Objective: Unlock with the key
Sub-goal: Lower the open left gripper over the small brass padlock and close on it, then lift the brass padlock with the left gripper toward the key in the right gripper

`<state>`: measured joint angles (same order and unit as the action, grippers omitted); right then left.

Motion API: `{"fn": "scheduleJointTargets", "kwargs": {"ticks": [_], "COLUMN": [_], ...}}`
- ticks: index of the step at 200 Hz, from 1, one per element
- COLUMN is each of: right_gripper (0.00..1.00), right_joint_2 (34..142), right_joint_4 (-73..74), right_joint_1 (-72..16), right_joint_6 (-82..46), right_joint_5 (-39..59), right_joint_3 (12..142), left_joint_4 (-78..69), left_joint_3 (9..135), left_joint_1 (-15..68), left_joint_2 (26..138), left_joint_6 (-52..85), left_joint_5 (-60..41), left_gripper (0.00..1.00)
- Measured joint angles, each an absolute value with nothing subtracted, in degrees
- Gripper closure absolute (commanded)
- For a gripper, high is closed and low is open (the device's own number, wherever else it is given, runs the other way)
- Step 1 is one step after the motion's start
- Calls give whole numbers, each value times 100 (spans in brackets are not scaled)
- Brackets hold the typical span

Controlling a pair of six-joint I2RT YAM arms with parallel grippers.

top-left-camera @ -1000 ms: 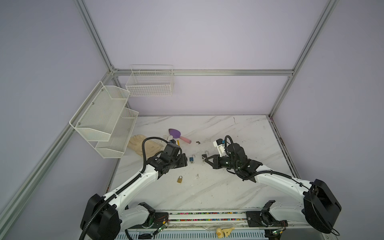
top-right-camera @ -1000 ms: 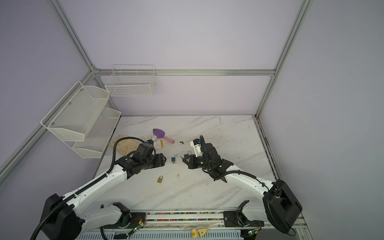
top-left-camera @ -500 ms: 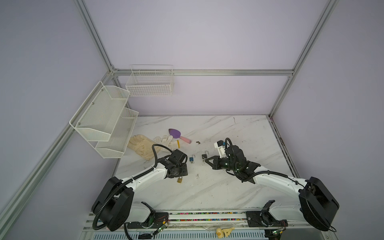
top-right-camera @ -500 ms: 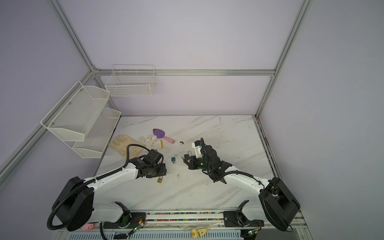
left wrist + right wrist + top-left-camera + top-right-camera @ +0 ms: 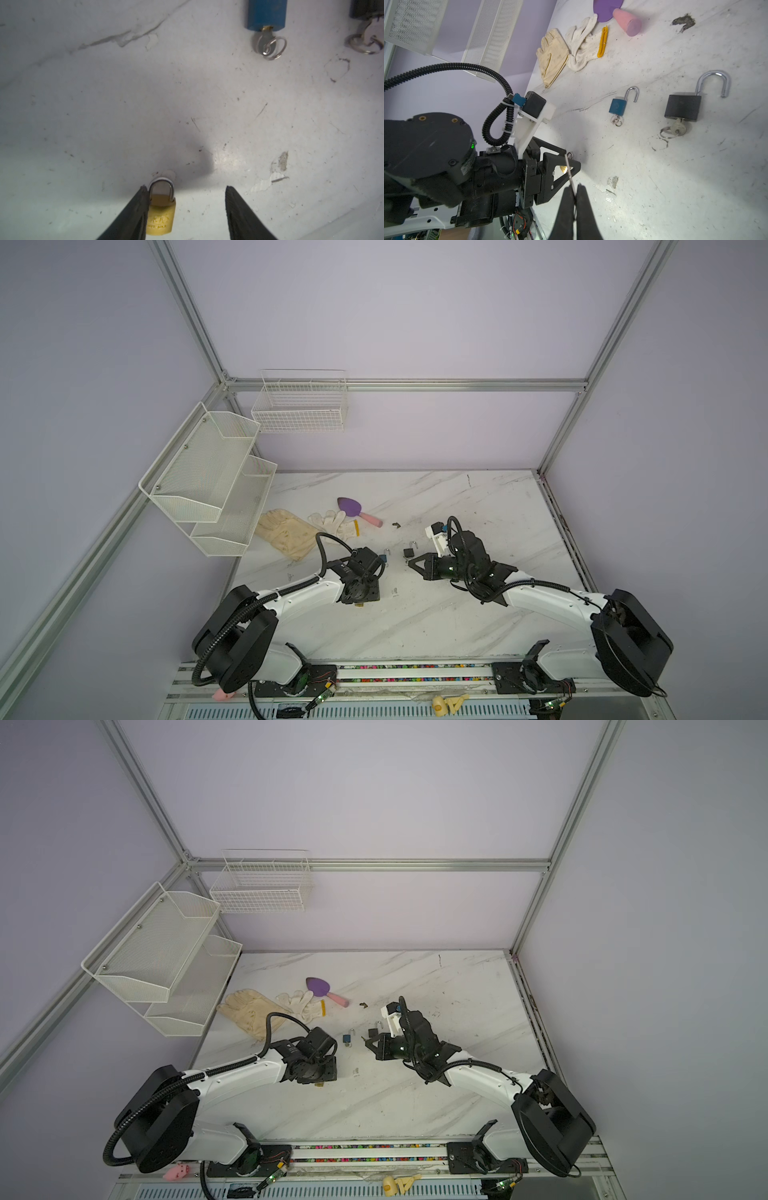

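Note:
A small brass padlock (image 5: 161, 214) with its shackle closed lies flat on the marble table. My left gripper (image 5: 185, 191) stands open above it: one finger is over the lock's side and the other is well apart. In both top views the left gripper (image 5: 361, 597) (image 5: 316, 1073) covers the lock except a brass sliver (image 5: 358, 605). My right gripper (image 5: 574, 189) is shut on a thin silver key (image 5: 569, 170), seen edge-on and sticking out of the fingertips. It hovers right of the left gripper in a top view (image 5: 412, 564).
A blue padlock (image 5: 618, 106) and a black padlock (image 5: 683, 108) lie with shackles open and keys in them, just beyond both grippers. Farther back lie work gloves (image 5: 286, 533) and a purple trowel (image 5: 351, 508). White mesh shelves (image 5: 208, 481) hang on the left.
The left arm swung nearer and down over the brass padlock, and its jaws narrowed a little. The right arm with the key barely moved.

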<state>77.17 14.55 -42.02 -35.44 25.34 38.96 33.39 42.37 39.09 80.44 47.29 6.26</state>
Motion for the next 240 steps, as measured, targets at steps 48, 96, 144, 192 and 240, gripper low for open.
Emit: {"fn": "scheduleJointTargets", "kwargs": {"ticks": [48,96,144,192,240], "right_gripper": [100,100,100,100,100], "right_joint_2": [7717,7714,7714,7721,7721], "right_joint_4": [1459,1463,1483,1584,1599], "right_joint_1": [-4202,-4202,-4202,-4202,-4202], "right_joint_6": [-3533,-3527,-3527,-3529,-3531], "right_joint_5": [2536,2596,2646,2703,2724], "right_joint_3": [3896,3896,3896,3896,3896], "left_joint_4": [3507,3500,3500,3573,3623], "left_joint_3": [4042,4040,4071,4091,4093], "left_joint_1": [3909,4158,4289,4392,4403], "left_joint_2": [7712,7994,8182,8235,8250], "left_joint_6": [4915,4952,4976,5048,5118], "left_joint_5": [902,884,1072,1291,1376], "left_gripper": [44,50,59,67,74]}}
